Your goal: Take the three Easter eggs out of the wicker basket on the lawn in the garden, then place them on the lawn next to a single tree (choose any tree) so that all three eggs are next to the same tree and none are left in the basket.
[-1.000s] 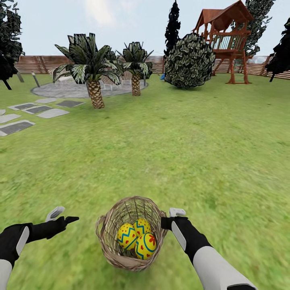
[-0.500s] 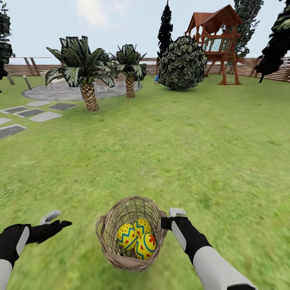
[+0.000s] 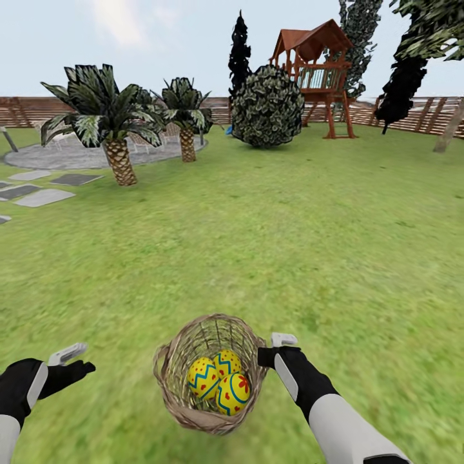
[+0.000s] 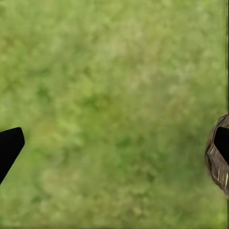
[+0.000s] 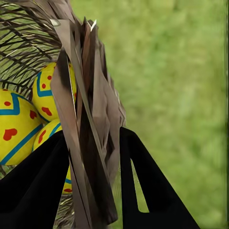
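The wicker basket (image 3: 169,353) hangs just above the lawn (image 3: 290,245), tilted toward me, with three yellow Easter eggs (image 3: 218,380) inside it. My right gripper (image 3: 265,356) is shut on the basket's right rim. In the right wrist view its black fingers (image 5: 140,171) pinch the woven wall (image 5: 90,95), with the eggs (image 5: 16,129) just behind. My left gripper (image 3: 76,366) is open over bare grass to the left of the basket. Its wrist view shows two fingertips (image 4: 9,145) and the basket's edge (image 4: 215,164). A pale, bare tree trunk (image 3: 450,132) leans at the far right.
Two palms (image 3: 117,158) (image 3: 187,138) stand at the back left by a paved circle (image 3: 58,154) and stepping stones (image 3: 45,196). A round dark bush (image 3: 267,106), a red-brown play tower (image 3: 319,71) and the slat fence (image 3: 425,113) close the far side.
The whole view has swung to the right, so the palms, bush and tower sit further left. My left gripper has drawn back toward the left edge. The basket stays in the right gripper.
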